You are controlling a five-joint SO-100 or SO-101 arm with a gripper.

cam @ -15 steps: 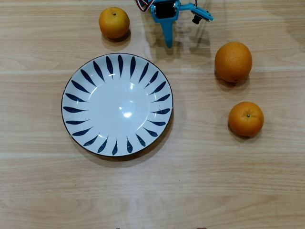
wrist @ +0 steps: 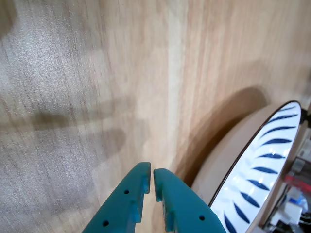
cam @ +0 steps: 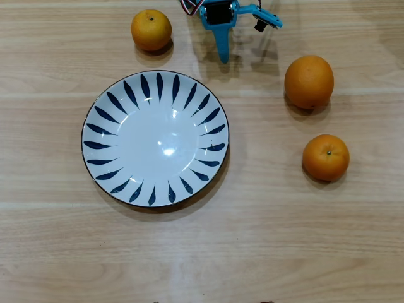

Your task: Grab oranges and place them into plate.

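The white plate (cam: 155, 139) with dark blue leaf strokes sits left of centre in the overhead view, with nothing in it; its rim (wrist: 262, 160) shows at the right of the wrist view. Three oranges rest on the table outside it: a yellower one (cam: 151, 29) above the plate, a larger one (cam: 308, 81) at the right, and a smaller one (cam: 326, 157) below that. My blue gripper (cam: 223, 55) is at the top edge, between the yellower and the larger orange. In the wrist view its fingertips (wrist: 151, 180) are nearly touching and hold nothing.
The table is light wood (cam: 252, 252). At the far right edge of the wrist view, behind the plate, there are some blurred small parts (wrist: 296, 204).
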